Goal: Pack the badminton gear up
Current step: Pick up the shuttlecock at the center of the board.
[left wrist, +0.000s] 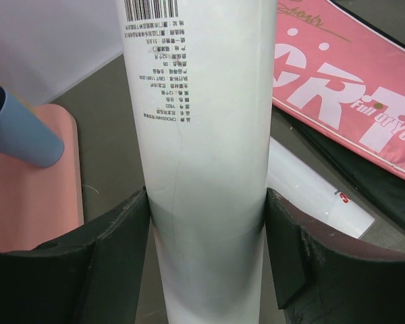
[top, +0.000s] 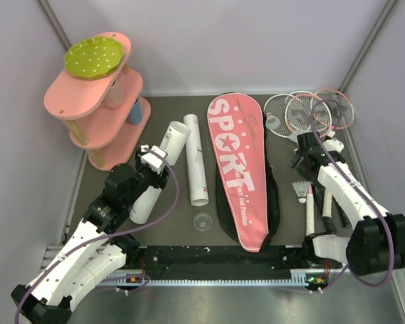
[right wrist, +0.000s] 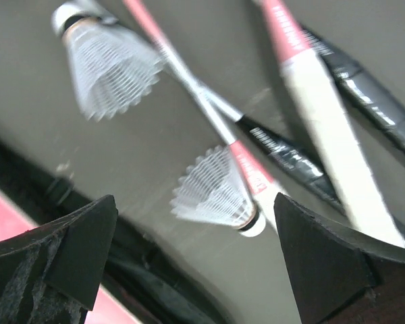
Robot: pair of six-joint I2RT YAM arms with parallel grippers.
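My left gripper [left wrist: 206, 223] is clamped on the left tube [left wrist: 202, 135]. My right gripper [right wrist: 196, 226] hangs wide open above the shuttlecocks [right wrist: 216, 192], holding nothing.

Walls close the worktop [top: 172, 229] on its left, far and right sides. The pink shelf [top: 94, 115] fills the far left corner close to my left gripper, so that side is tight. The bag [top: 239, 169], pink SPORT face up, lies lengthwise down the middle, with the right tube [top: 197, 162] just beside its left edge. Bare worktop shows mostly near the front edge left of the bag, around a small clear disc [top: 202, 221]. I count two tubes, one bag and four rackets [top: 304, 111], their heads overlapping in the far right corner by the wall. My right wrist view shows two shuttlecocks among their handles.
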